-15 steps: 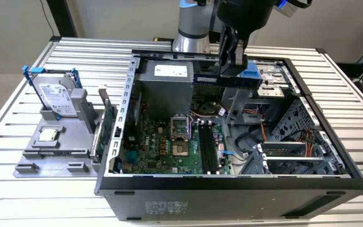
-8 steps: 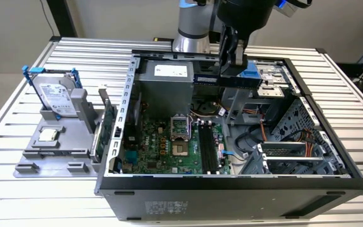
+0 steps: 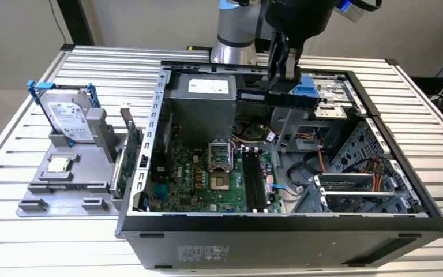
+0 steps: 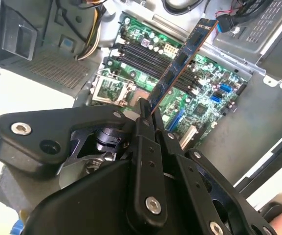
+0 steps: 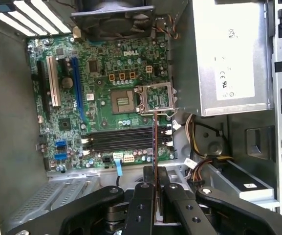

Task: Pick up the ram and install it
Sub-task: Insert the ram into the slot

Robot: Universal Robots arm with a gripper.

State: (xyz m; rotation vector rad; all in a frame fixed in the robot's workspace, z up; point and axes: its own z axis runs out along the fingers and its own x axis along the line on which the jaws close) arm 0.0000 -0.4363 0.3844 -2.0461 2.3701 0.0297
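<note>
We lose the arm (image 3: 233,34) at the exterior view's upper edge, above the motherboard (image 3: 206,179). In the second wrist view the gripper (image 4: 148,110) covers the motherboard's near part. There the ram (image 4: 180,58) has its held end buried between the fingers (image 4: 141,132). In the first wrist view we see the ram only edge-on across the motherboard's black slots (image 5: 123,139), so its flat faces are hidden from us. The motherboard's small parts are too tiny for us to tell apart in the exterior view.
</note>
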